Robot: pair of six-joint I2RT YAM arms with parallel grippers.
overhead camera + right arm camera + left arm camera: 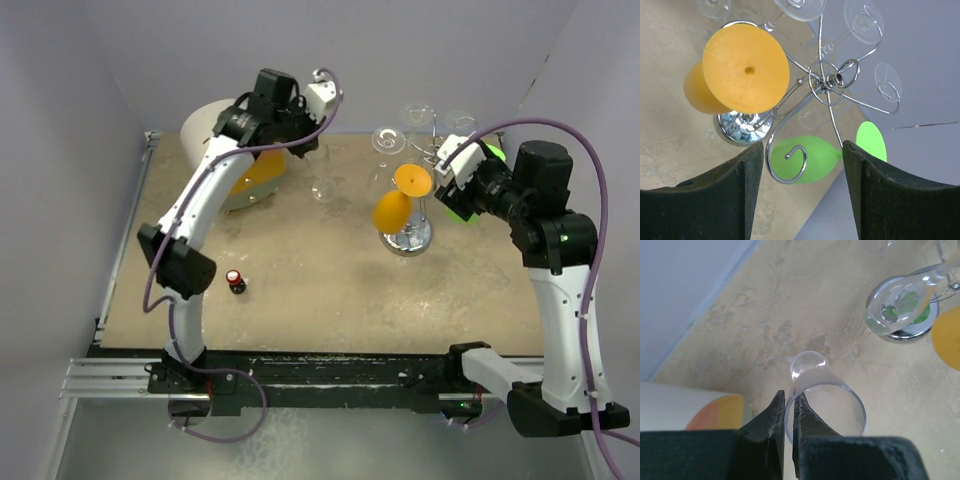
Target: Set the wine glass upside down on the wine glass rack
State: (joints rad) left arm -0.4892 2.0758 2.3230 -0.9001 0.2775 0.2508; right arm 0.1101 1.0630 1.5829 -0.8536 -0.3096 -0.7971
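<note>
A clear wine glass (323, 181) is held upright above the tan table, its round rim (826, 406) close below the left wrist camera. My left gripper (789, 401) is shut on that rim, one finger inside the bowl and one outside. The wine glass rack (409, 236), silver wire on a shiny chrome base (900, 315), stands to the right with its looped hub (826, 80). An orange glass (745, 67) and a green glass (805, 157) hang on it upside down. My right gripper (802, 146) hovers open over the rack's near side, holding nothing.
Clear glasses (388, 140) hang on the rack's far arms. A white and orange bowl (240, 160) lies at the back left, just behind the left arm. A small red-capped bottle (235, 281) stands on the table near the left arm's base. Walls close off the back.
</note>
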